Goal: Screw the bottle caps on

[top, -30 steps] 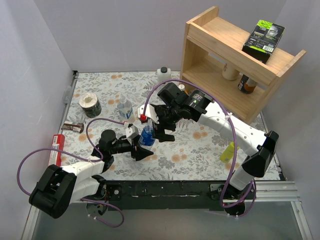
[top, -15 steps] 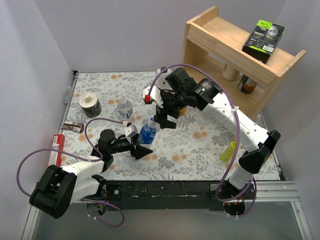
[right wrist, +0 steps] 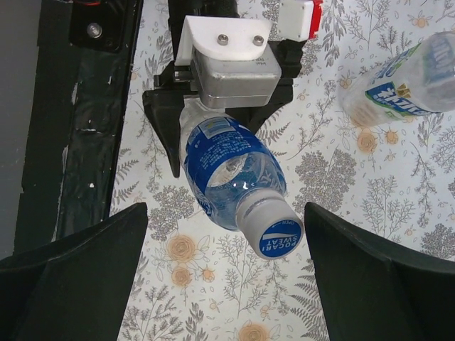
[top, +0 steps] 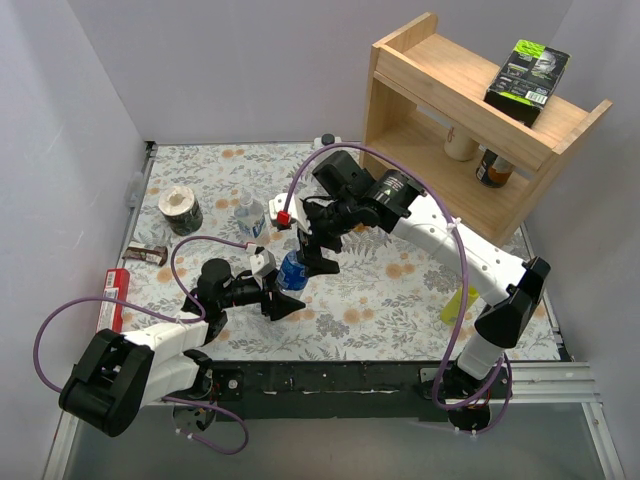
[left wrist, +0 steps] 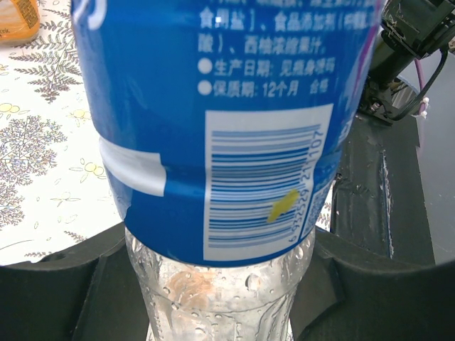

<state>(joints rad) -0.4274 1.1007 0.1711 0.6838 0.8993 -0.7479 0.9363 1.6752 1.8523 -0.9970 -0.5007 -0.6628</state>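
Observation:
My left gripper (left wrist: 220,284) is shut on the clear lower body of a blue-label bottle (left wrist: 213,128) and holds it tilted over the table (top: 292,272). In the right wrist view this bottle (right wrist: 227,170) has a whitish cap with a blue top (right wrist: 276,229) sitting on its neck. My right gripper (right wrist: 226,217) is open, one finger on each side of the cap, not touching it; it hovers over the bottle (top: 315,252). A second clear bottle (top: 250,215) stands behind on the left and shows in the right wrist view (right wrist: 398,78). The orange bottle (left wrist: 14,14) shows only as a corner.
A wooden shelf (top: 470,120) with a green-black box (top: 527,75) stands back right. A yellow squeeze bottle (top: 455,300) is at the right, a white square bottle (top: 326,142) at the back, and a tape roll (top: 182,208) and a snack bar (top: 148,254) at the left.
My right gripper rose off the bottle toward the back, then came back down over its cap, open. The left gripper kept holding the bottle in place.

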